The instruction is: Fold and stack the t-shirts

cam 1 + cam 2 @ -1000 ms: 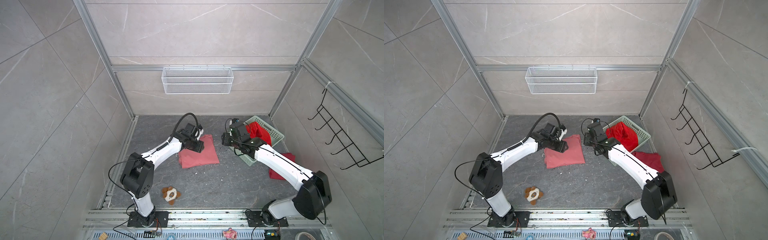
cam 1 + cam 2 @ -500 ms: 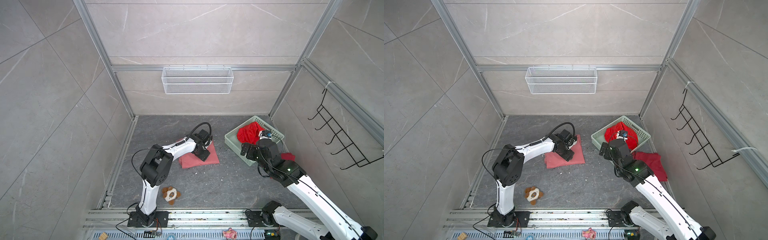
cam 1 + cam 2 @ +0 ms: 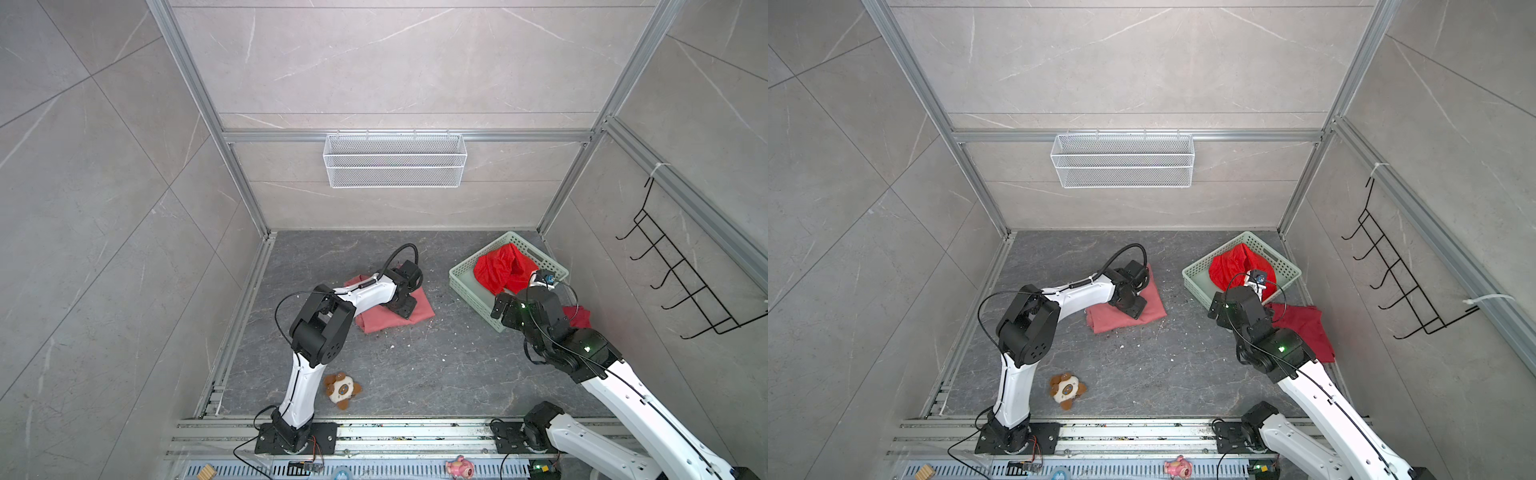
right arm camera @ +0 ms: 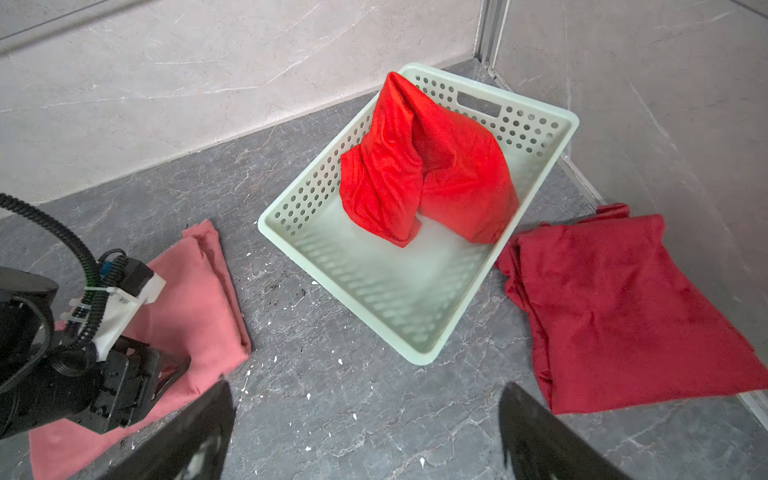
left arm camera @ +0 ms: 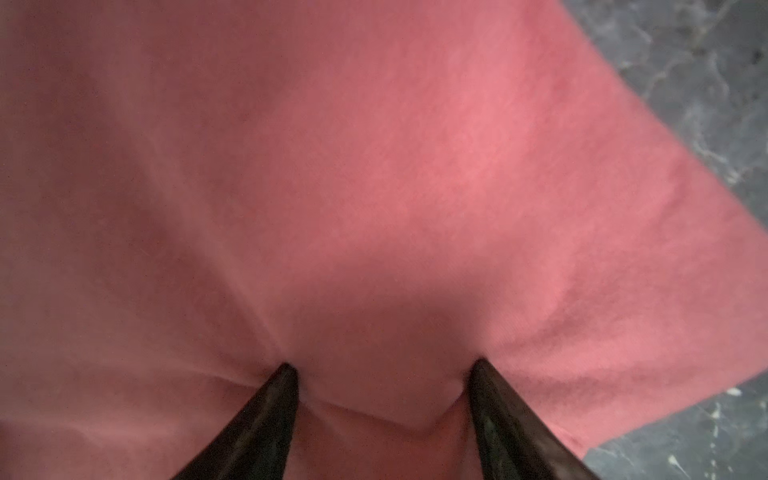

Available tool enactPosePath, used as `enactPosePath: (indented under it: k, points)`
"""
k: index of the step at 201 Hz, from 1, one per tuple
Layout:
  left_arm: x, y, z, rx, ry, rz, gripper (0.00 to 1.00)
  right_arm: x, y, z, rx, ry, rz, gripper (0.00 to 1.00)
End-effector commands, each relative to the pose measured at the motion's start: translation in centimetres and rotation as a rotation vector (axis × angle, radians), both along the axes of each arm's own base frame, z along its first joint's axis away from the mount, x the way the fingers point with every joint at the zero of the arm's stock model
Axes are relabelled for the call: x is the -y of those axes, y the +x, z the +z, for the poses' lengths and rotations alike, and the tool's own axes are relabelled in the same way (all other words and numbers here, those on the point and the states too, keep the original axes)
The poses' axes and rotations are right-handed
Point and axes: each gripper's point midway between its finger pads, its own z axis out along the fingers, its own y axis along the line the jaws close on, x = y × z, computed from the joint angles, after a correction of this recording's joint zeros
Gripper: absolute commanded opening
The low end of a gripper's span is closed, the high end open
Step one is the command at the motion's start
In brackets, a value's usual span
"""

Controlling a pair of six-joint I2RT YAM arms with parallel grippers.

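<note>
Near-left: plush toy (image 3: 343, 390) on the floor, not part of the job, clear of the work.

Left gripper (image 5: 382, 368): jaws spread, both tips dug into the salmon-pink shirt (image 3: 376, 322), soft hump of cloth between them. Can't tell if that's a pinch or just a press. The shirt lies mid-floor, folded to a rough rectangle, layered edge on its far-right side.

Basket (image 4: 382, 274), far right of centre: scarlet shirt (image 4: 415, 166) heaped inside, not folded, peak leaning on the far wall.

Right gripper (image 4: 365, 388): jaws wide, empty, hovering over bare floor near the basket's near corner.

Right wall: crimson shirt (image 4: 623, 299) flat on the floor, touching the basket's right side, folded roughly, edges rumpled.

Read: pink looks finished bar a final press, crimson roughly folded, scarlet untouched, nothing stacked.

Next, my call: left stays down on the pink shirt and drags it left across the floor. Right takes the scarlet by its peak, clears the rim and lays it on the open floor between pink and basket. Needs both arms to spread.
</note>
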Motion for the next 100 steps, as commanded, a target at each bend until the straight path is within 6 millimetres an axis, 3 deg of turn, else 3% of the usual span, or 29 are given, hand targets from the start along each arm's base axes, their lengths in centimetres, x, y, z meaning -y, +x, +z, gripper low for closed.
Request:
enactPosePath:
  k: [1, 33, 59, 100]
  points:
    - [-3.3, 0.6, -2.3, -0.054, -0.014, 0.221, 0.68, 0.3, -0.2, -0.9, -0.026, -0.02, -0.017, 1.0]
    - [-8.2, 1.7, -3.4, -0.113, -0.113, 0.493, 0.68, 0.1, -0.2, -1.4, -0.033, -0.01, -0.015, 0.99]
    - [-14.1, 2.2, -3.8, -0.143, -0.22, 0.709, 0.68, 0.1, -0.2, -1.4, -0.033, -0.004, -0.015, 1.0]
    - [-23.0, 1.3, -3.2, -0.1, -0.245, 0.974, 0.68, -0.3, 0.2, -1.1, -0.026, -0.001, -0.008, 1.0]
